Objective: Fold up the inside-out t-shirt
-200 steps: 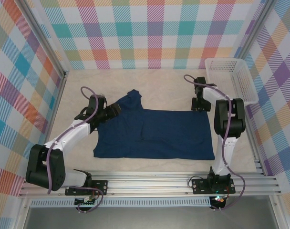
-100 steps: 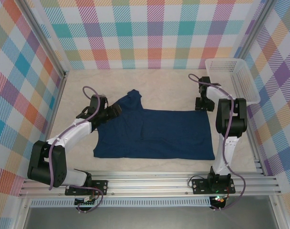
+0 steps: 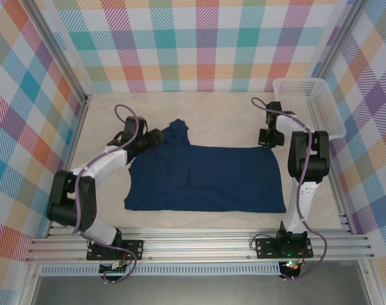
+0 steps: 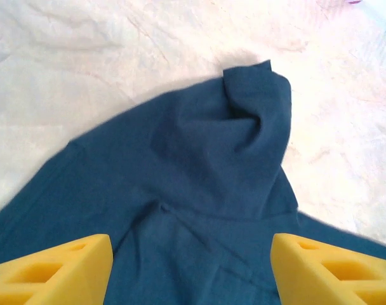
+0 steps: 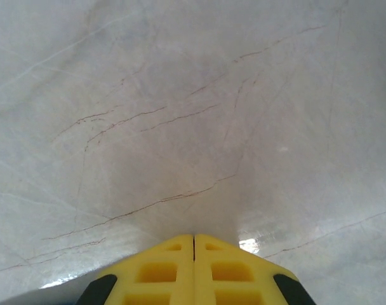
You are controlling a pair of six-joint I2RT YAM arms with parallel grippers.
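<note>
The left gripper (image 4: 192, 246) holds its jaws spread, with the inside-out t-shirt (image 4: 199, 165) between and ahead of them. The right gripper (image 5: 193, 238) has its jaws pressed together on the shirt's corner.

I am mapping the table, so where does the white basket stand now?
In the top view, the white basket stands in the far right corner of the table, against the checkered wall, close to the right gripper.

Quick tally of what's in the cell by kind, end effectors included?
Navy t-shirt: 1
White basket: 1
End effectors: 2 (left end effector, right end effector)
Total: 4
</note>
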